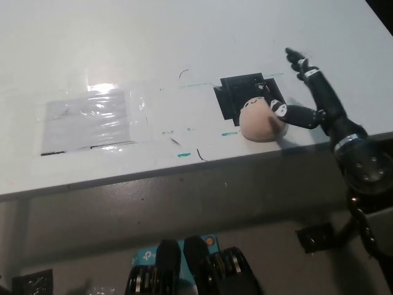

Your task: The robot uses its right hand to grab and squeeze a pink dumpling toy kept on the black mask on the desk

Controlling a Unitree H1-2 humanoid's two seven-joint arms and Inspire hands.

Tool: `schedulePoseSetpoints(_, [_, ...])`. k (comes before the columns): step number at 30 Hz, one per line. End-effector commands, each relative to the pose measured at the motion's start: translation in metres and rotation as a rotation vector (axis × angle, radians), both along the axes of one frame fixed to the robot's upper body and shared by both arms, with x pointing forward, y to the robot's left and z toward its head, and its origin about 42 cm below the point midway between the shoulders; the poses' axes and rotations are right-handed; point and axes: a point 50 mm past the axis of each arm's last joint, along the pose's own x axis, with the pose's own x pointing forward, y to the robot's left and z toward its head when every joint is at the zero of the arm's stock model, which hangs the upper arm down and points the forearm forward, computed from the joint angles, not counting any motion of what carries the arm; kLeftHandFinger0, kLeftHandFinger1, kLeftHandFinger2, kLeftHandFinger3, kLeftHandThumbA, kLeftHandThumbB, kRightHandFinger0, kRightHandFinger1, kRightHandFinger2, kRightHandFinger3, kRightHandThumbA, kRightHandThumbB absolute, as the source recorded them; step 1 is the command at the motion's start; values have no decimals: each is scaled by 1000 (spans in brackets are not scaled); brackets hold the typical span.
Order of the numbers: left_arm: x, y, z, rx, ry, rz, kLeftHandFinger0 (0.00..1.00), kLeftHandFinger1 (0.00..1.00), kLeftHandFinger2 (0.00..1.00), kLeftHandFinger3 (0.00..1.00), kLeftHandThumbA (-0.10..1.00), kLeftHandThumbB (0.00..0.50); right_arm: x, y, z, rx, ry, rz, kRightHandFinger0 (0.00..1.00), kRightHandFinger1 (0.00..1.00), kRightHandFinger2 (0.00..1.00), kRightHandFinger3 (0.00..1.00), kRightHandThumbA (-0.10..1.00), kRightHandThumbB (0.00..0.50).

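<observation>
1. The desk [184,49] fills most of my view, a white top whose front edge runs slightly uphill from the lower left to the right.
2. My right arm [359,163] comes in black from the lower right, crossing the front edge of the desk near its right end.
3. A clear plastic sheet [86,120] lies flat on the left part of the desk, near the front edge, catching a bright glare at its top.
4. The black mask [236,92] is a dark square patch on the right half of the desk, set a little back from the front edge.
5. The right robot hand [301,104] is at the right side of the mask with its fingers apart: the thumb reaches left and touches the right side of the toy, and the others stretch up and away toward the back of the desk. I see contact, but I see no full wrap around the toy.
6. The pink dumpling toy [258,120] sits on the front right corner of the mask, overlapping its edge toward the front of the desk, round and upright.
7. Small dark pen marks [199,155] and short green tape strips [182,155] dot the desk between the sheet and the mask.
8. The left robot hand is out of my view.
</observation>
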Motion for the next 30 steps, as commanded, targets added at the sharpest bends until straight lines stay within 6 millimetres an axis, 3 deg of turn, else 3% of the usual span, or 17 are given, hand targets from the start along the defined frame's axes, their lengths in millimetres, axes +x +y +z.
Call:
schedulePoseSetpoints(1, [9,10,22,22,-66,-16,0,5,72,74,830,500,14,15,29,-116,-126,-23,1000,1000,1000,1000,744,500])
schedulePoseSetpoints(4, [9,12,23,33,-67,-23,0,29,112,89,854,500,18,21,18,-139,-96,-33,1000,1000,1000,1000,782,500])
schedulePoseSetpoints(5, [8,12,23,28,-64,-21,0,24,116,94,852,500,21,26,7,-131,-76,-34,1000,1000,1000,1000,778,500])
schedulePoseSetpoints(15, [19,13,27,33,-86,-46,0,0,85,111,865,500,45,36,-23,-189,-72,-54,1000,1000,1000,1000,736,500])
schedulePoseSetpoints(26, [21,15,33,62,-102,-72,0,4,98,115,958,500,43,45,-65,-169,21,-32,1000,1000,1000,1000,671,500])
schedulePoseSetpoints(30, [23,13,37,72,-105,-79,0,25,121,127,1000,500,49,46,-64,-132,-34,8,1000,1000,1000,1000,550,374])
